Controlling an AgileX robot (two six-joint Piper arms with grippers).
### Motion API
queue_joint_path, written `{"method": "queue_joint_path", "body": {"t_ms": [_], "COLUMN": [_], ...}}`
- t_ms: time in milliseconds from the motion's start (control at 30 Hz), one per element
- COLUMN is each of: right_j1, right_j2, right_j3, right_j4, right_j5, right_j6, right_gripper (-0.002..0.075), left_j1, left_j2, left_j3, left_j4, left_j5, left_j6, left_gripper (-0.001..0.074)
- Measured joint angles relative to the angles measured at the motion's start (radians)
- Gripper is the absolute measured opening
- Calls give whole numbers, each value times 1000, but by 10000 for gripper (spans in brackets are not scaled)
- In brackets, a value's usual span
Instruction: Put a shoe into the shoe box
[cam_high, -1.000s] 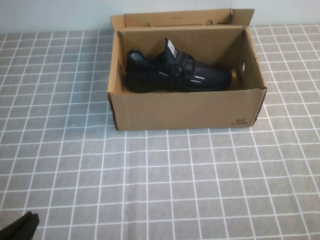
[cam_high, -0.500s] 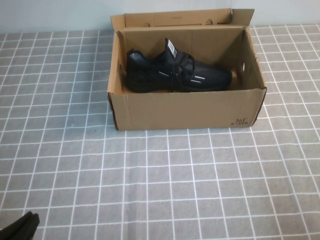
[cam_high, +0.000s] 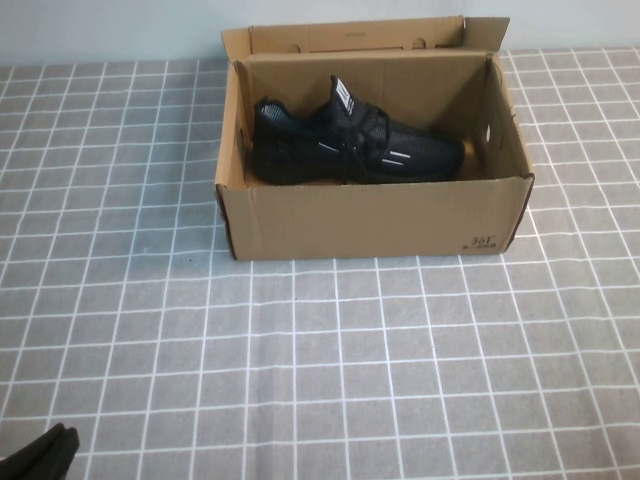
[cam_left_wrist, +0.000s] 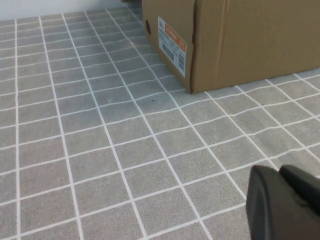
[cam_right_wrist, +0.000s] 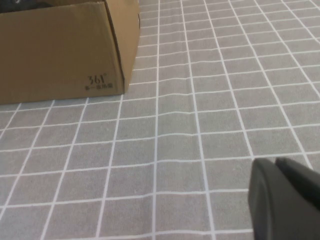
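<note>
Grey tablecloth with white grid lines (cam_high: 330, 380), plain pale wall behind (cam_high: 110, 30), even light

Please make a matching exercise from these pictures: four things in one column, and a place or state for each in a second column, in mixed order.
1. shoe
2. shoe box
3. left gripper
4. right gripper

A. shut, near the table's front, robot's left
B. lying inside the box
C. open-topped, on the checked cloth
D. shut, low over the cloth well in front of the box's printed corner

Pairs: 1-B, 2-C, 3-A, 4-D
</note>
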Motion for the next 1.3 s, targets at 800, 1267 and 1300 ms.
{"method": "queue_joint_path", "body": {"t_ms": [800,1267,1300], "right_j1": [0,0,0], "right_j2": [0,0,0], "right_j3": [0,0,0], "right_j4": [0,0,0], "right_j5": [6,6,6], "right_j6": [3,3,3], "right_gripper": [-16,-16,-16], "left_j1": [0,82,102], "left_j2": [0,-44,-67], "left_j3": [0,0,0], "left_j4": [0,384,411], "left_j5": [0,-215,-215], "left_j6": [0,-356,-386], "left_gripper": [-1,-1,-1]}}
